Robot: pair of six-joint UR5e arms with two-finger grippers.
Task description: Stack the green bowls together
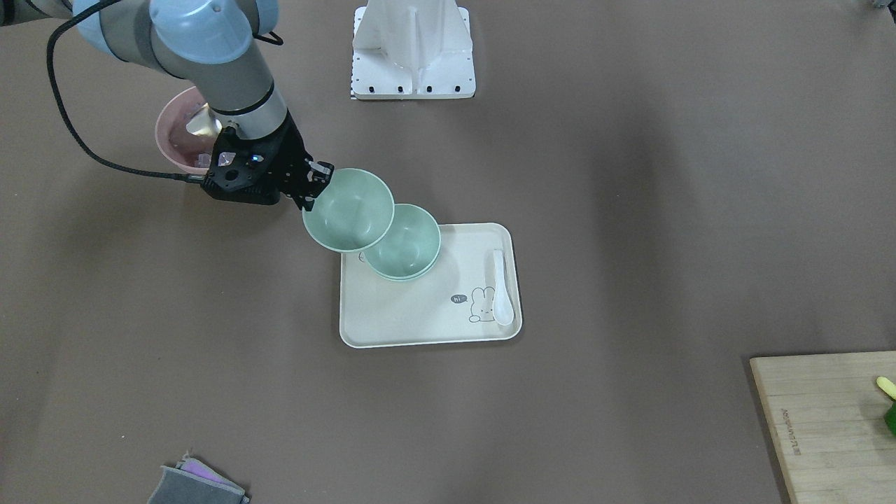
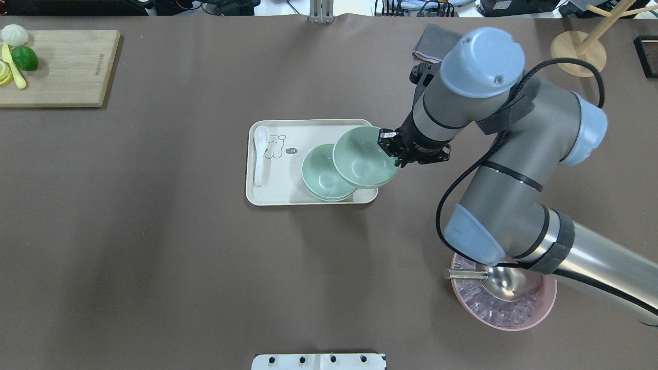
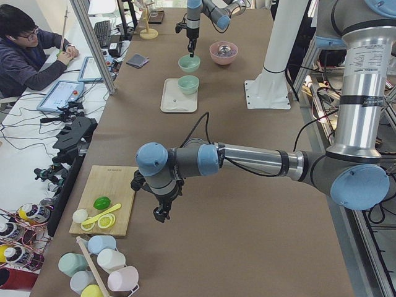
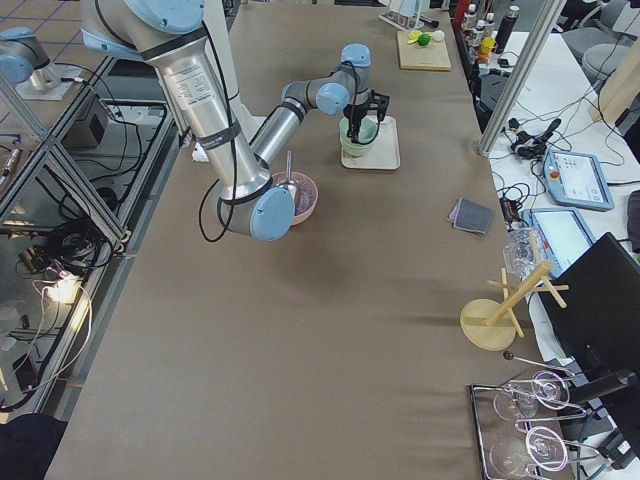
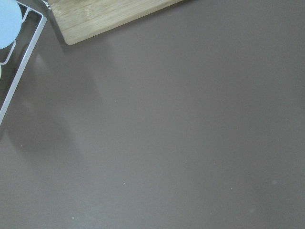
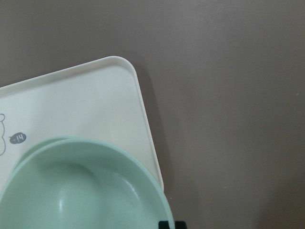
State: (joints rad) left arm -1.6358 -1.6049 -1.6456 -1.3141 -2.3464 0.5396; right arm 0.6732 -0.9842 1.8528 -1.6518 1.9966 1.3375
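Over the right end of the tray [image 2: 285,186], my right gripper [image 2: 389,146] pinches one green bowl [image 2: 362,156] by its rim, off-centre from the two nested green bowls [image 2: 321,176] resting there. Released here, I judge it lands on their rim, tips, and slides off.

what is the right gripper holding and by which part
A green bowl, pinched at its rim by the right gripper.

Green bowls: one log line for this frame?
right gripper: shut on held green bowl rim, raised, overlapping stack, not seated | bowl stack: apparently two nested, on tray | left gripper: far from tray, state unclear
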